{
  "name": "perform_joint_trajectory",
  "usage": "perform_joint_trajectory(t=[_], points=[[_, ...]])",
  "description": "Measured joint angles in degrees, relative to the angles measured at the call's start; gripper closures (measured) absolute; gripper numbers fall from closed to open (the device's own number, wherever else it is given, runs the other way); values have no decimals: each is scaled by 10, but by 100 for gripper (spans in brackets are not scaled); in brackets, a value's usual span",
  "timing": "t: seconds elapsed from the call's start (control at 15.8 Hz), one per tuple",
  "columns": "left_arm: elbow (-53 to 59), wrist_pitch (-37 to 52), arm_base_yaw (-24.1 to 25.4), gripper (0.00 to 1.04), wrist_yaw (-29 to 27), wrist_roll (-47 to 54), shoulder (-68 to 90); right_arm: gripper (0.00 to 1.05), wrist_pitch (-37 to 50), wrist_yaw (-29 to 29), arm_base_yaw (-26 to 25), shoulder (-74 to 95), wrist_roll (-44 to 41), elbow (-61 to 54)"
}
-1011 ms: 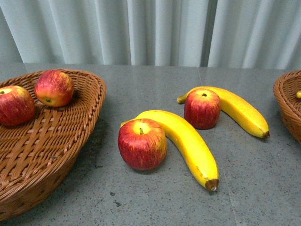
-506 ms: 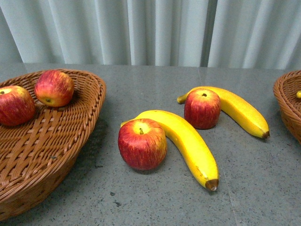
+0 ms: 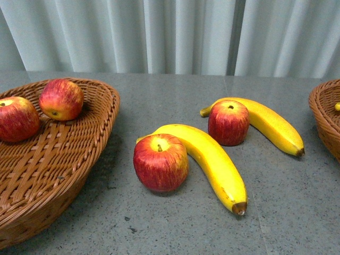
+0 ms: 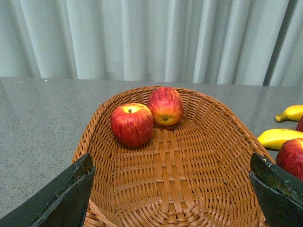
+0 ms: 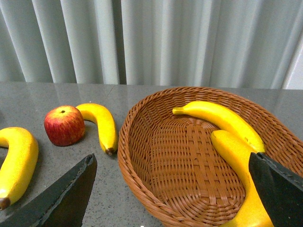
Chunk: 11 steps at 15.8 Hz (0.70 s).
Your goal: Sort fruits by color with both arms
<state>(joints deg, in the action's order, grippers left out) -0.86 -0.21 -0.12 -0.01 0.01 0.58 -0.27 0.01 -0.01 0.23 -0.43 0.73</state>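
Though a second has passed, nothing in the front view has shifted; every fruit and both baskets lie as they did. The table [image 3: 159,90] is grey speckled stone; pale pleated curtains [image 3: 159,32] hang behind it. On the open table the near apple [image 3: 161,162] stands stem-up, touching the inner curve of the near banana [image 3: 215,159]; further back the far apple [image 3: 228,122] sits against the far banana [image 3: 273,125]. The left basket [image 3: 109,101], brown wicker, holds the rear apple [image 3: 61,99], tilted on the slope, and the side apple [image 3: 17,118] just beside it; the right basket [image 3: 319,106] shows only its edge in the front view. Seen from the right wrist, that basket holds the thin banana [image 5: 222,118] and the thick banana [image 5: 239,161], lying side by side. The left gripper [image 4: 173,189] faces the left basket, jaws spread wide and empty; the right gripper [image 5: 173,189] faces the right basket, likewise spread and holding nothing.
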Motion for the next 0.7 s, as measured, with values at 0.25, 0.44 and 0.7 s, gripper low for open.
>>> perform_joint_trajectory(t=[0.25, 0.44, 0.7], points=[[0, 0, 0, 7, 0, 0, 0, 7, 0, 0, 0, 0, 0, 0], [-72, -109, -36, 7, -196, -49, 128, 7, 1, 0, 0, 0, 0, 0], [-148, 50, 93, 7, -61, -14, 261, 7, 0, 0, 0, 0, 0, 0]])
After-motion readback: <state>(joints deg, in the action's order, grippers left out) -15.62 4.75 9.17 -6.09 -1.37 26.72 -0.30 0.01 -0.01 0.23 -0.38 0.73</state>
